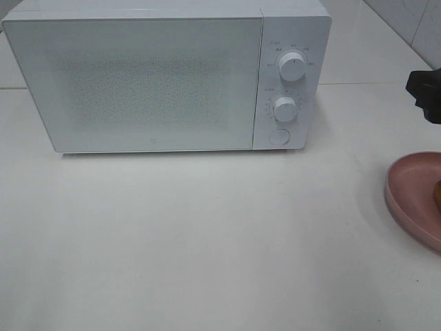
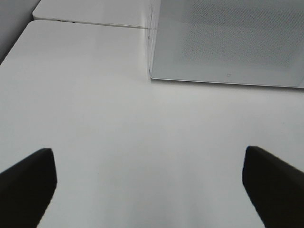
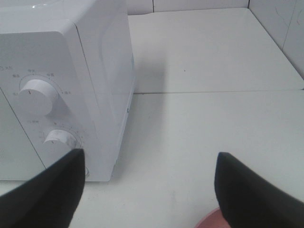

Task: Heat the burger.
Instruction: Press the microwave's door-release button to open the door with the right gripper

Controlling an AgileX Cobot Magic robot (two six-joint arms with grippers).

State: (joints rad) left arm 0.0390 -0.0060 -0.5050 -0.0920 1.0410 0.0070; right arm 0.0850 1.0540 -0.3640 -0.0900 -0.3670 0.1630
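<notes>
though barely seen, the burger (image 1: 437, 194) seemingly lies on the plate (image 1: 406, 187).

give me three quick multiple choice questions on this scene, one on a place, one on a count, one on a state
1. Where is the plate relative to the microwave?
A. on top of it
B. to its right, nearer the camera
C. inside it

2. How many knobs does the microwave have?
A. one
B. two
C. four

3. What state is the door in?
A. shut
B. wide open
C. half open

Answers:
1 B, the plate sits at the exterior view's right edge, clear of the microwave.
2 B, one knob stands above the other, with a round button below them.
3 A, the door lies flush with the microwave's front.
</notes>
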